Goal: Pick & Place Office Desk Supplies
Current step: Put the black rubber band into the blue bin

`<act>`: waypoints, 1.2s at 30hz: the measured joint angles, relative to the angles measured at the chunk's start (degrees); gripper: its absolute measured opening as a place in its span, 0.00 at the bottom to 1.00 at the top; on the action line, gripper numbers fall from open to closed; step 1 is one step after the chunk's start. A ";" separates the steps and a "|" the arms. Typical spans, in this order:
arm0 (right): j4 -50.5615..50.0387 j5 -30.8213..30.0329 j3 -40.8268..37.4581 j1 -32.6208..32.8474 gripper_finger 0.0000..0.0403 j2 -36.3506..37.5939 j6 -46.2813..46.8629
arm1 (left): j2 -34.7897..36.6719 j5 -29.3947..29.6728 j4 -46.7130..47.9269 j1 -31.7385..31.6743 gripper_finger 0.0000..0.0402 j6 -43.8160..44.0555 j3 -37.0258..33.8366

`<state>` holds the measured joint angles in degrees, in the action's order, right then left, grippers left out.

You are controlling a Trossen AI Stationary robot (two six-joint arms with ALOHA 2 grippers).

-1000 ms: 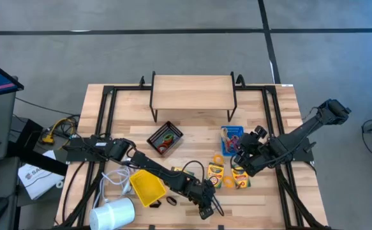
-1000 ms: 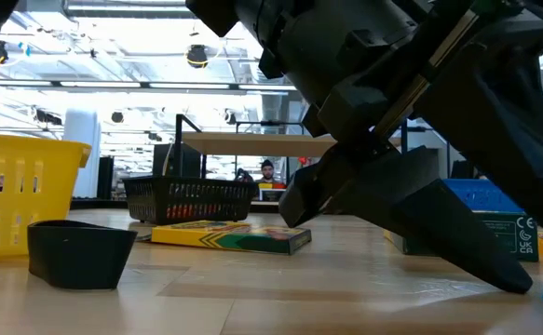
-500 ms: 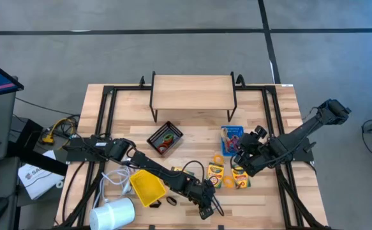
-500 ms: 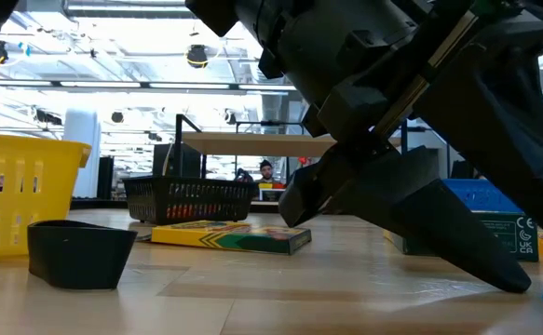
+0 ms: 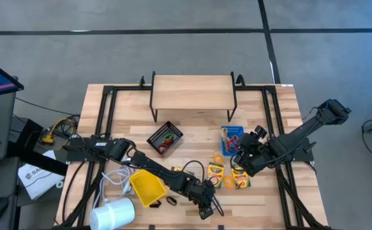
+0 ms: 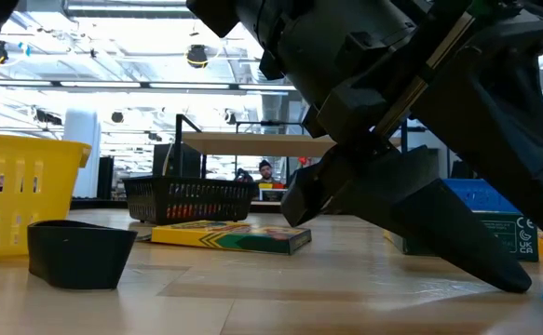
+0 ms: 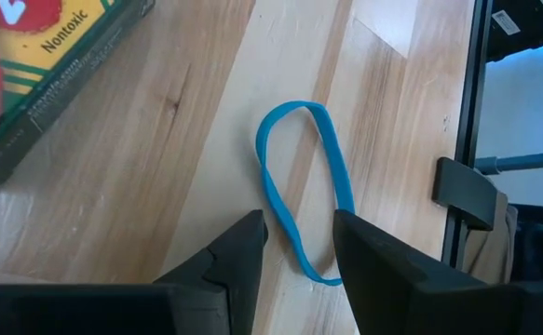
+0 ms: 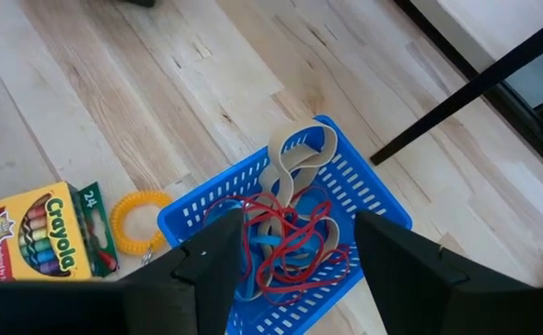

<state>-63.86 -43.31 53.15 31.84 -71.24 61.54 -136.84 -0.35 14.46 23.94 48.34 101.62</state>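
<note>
A blue rubber-band ring lies flat on the wooden table near its front edge. My left gripper slants down over it, open, with one finger on each side of the ring's near end; in the high view it is at front centre. My right gripper hangs open above the blue bin, which holds red and grey rubber bands. Crayon boxes lie between the two grippers. A yellow coil ring rests beside the blue bin.
A yellow bin and a white cylinder sit at the front left, next to a white cable. A black bin with rubber bands stands mid-table. A wooden shelf stands at the back. A small dark clip lies near the yellow bin.
</note>
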 joint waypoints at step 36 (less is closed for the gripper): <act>-0.64 -0.31 0.00 -2.54 0.50 0.00 -2.14 | 5.77 5.00 22.67 1.07 0.33 -21.24 -0.52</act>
<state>-64.50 -43.62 53.15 29.30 -71.24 59.40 -131.07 4.65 37.13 25.01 27.09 101.10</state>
